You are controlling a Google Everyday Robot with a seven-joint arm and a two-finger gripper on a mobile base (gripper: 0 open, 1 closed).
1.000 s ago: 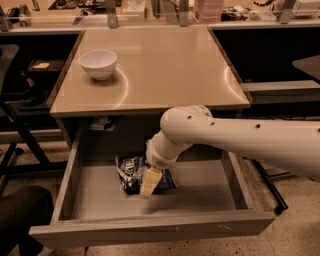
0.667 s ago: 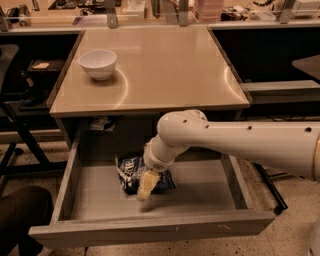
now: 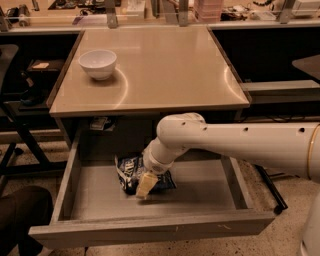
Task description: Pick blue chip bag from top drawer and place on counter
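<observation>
1. A cluttered bench [image 3: 150, 11] runs along the top edge of the frame.
2. Speckled pale floor [image 3: 285, 220] shows at the lower right.
3. Black furniture legs [image 3: 22, 142] stand at the left.
4. The light is warm and dim.
5. The gripper [image 3: 144, 186] hangs at low centre.

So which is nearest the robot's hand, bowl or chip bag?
The blue chip bag, down in the top drawer right at the gripper. The white bowl sits on the counter.
</observation>
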